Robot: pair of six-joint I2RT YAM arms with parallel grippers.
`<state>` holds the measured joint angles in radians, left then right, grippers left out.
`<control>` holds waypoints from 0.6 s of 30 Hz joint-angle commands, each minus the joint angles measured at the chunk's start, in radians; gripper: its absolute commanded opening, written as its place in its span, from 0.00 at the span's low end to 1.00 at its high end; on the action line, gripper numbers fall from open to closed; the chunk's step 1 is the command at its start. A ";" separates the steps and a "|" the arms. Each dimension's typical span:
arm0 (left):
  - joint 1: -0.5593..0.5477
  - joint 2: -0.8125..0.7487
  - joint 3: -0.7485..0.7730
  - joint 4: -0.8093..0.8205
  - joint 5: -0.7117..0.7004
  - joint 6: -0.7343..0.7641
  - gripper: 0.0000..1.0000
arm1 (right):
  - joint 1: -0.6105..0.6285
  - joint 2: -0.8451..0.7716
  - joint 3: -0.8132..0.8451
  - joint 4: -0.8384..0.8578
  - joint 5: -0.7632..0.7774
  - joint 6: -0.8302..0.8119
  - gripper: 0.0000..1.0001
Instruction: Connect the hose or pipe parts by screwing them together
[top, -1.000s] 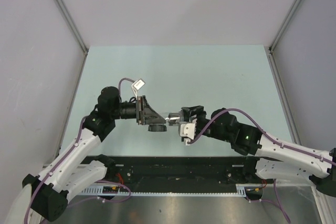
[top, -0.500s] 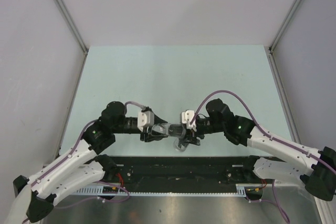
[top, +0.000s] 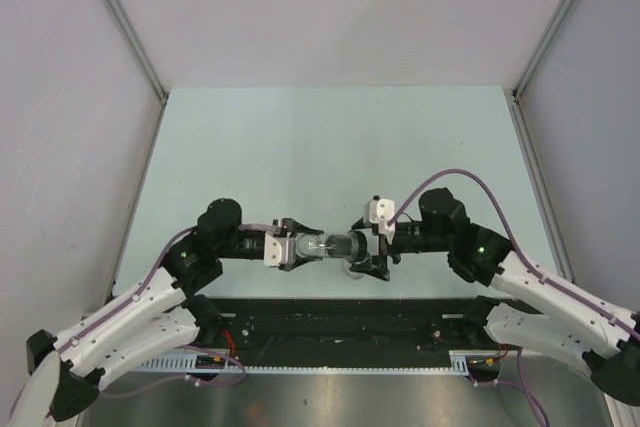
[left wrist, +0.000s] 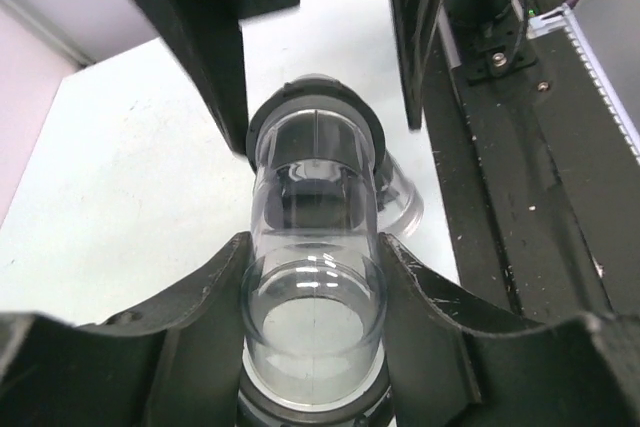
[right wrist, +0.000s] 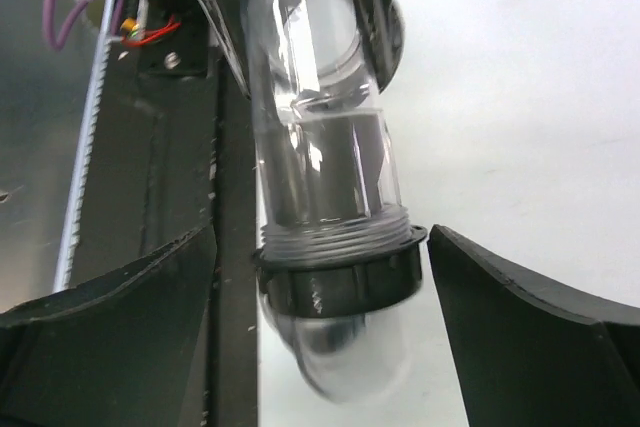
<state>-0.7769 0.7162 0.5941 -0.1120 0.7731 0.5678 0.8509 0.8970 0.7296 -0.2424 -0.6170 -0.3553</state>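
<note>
A clear plastic pipe (left wrist: 313,317) lies level between the two arms, and my left gripper (left wrist: 313,247) is shut on its smooth end. At its far end sit a thread and a black ring nut (right wrist: 340,272), with a clear curved pipe part (right wrist: 345,357) beyond the ring. My right gripper (right wrist: 320,237) is open, and its fingers (right wrist: 540,327) stand to either side of the ring without touching it. From above, the left gripper (top: 318,245) and the right gripper (top: 362,247) face each other over the table's near edge, with the joined pipe parts (top: 338,245) between them.
The pale green table (top: 330,147) stretches away behind the grippers. A black rail with wiring (top: 330,322) runs along the near edge, just below the pipe. Grey walls with metal posts (top: 150,67) close in the left and right sides.
The right gripper has opened off the black ring and its wrist has rolled. Both arms have come nearer the table's front edge. The left gripper still holds the clear pipe.
</note>
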 commanded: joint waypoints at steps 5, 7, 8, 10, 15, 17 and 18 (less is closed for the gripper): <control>-0.004 -0.099 0.015 0.071 -0.222 -0.376 0.00 | 0.053 -0.194 0.039 0.166 0.402 0.033 1.00; -0.002 -0.106 0.030 0.069 -0.303 -0.538 0.00 | 0.063 -0.196 0.039 0.202 0.517 0.047 1.00; -0.001 -0.103 0.038 0.074 -0.336 -0.601 0.00 | 0.063 -0.194 0.040 0.200 0.517 0.030 1.00; 0.011 -0.080 0.070 0.071 -0.395 -0.784 0.00 | 0.063 -0.191 0.039 0.174 0.478 -0.016 1.00; 0.070 -0.040 0.137 0.069 -0.385 -1.080 0.00 | 0.069 -0.167 0.039 0.265 0.522 -0.034 1.00; 0.129 -0.018 0.150 0.066 -0.316 -1.232 0.00 | 0.104 -0.168 0.039 0.247 0.499 -0.142 1.00; 0.152 -0.014 0.154 0.063 -0.283 -1.285 0.00 | 0.121 -0.167 0.039 0.215 0.507 -0.186 1.00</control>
<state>-0.7017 0.6895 0.6689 -0.1158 0.4263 -0.3565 0.9184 0.7383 0.7353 -0.0597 -0.1371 -0.3912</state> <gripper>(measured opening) 0.521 0.995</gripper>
